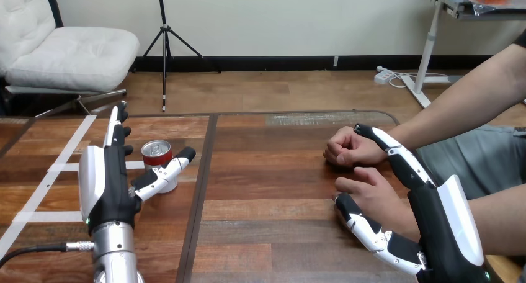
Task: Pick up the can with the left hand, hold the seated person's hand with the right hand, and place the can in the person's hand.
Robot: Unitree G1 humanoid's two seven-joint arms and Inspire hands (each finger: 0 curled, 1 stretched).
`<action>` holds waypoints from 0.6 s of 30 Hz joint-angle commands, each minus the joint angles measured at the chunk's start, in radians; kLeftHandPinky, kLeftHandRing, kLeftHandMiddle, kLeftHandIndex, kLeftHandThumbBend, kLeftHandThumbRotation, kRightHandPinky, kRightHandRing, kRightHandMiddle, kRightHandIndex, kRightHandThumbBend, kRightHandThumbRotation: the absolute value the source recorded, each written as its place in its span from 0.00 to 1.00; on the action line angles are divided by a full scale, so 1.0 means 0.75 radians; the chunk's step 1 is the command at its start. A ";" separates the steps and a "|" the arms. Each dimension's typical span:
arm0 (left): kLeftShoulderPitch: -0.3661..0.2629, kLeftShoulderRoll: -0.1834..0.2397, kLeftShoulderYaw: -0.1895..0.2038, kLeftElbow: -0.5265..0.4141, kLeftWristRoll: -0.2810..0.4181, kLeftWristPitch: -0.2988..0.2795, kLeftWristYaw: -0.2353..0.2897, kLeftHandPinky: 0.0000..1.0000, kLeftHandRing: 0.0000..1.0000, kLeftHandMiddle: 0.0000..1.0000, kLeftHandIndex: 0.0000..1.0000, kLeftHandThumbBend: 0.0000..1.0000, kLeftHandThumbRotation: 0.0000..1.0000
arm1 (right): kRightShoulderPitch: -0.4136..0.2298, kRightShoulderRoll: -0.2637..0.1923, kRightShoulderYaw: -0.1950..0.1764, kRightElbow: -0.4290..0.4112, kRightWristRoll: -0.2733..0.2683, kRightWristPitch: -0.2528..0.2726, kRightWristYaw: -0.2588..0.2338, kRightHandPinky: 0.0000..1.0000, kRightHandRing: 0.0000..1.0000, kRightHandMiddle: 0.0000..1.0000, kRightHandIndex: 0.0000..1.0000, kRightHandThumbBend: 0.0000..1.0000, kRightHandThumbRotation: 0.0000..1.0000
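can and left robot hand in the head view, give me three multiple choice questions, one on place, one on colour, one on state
1. Where does the can stand?
A. On the table, right beside the left robot hand
B. At the table's right edge
C. At the middle of the table's near edge

2. What colour is the can's side just under its silver top?
A. Blue
B. Red
C. Green

3. How is the left robot hand?
A. Shut on the can
B. Curled into a fist, holding nothing
C. Open, with straight fingers

Answers:
1. A: the can stands upright on the table's left half, just right of the hand's fingers and behind its thumb.
2. B: a red band shows below the metal lid.
3. C: the fingers point straight away from the robot and nothing is gripped.
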 commanded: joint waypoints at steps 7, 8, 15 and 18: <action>-0.123 0.052 -0.029 0.029 0.026 -0.005 0.041 0.78 0.88 0.93 0.95 0.92 0.41 | -0.076 -0.024 -0.013 -0.020 0.010 -0.001 0.008 0.96 0.91 0.89 0.86 0.43 0.37; -0.126 0.055 -0.032 0.034 0.031 -0.008 0.047 0.78 0.88 0.93 0.95 0.92 0.41 | -0.077 -0.024 -0.013 -0.021 0.009 -0.002 0.008 0.96 0.91 0.89 0.86 0.43 0.37; -0.136 0.064 -0.045 0.054 0.052 -0.007 0.071 0.79 0.88 0.93 0.95 0.92 0.42 | -0.079 -0.027 -0.015 -0.020 0.002 -0.006 0.007 0.99 0.91 0.88 0.86 0.43 0.36; -0.140 0.065 -0.047 0.060 0.055 -0.003 0.076 0.79 0.88 0.93 0.96 0.93 0.43 | -0.079 -0.028 -0.015 -0.020 0.004 -0.005 0.009 0.99 0.91 0.88 0.86 0.43 0.35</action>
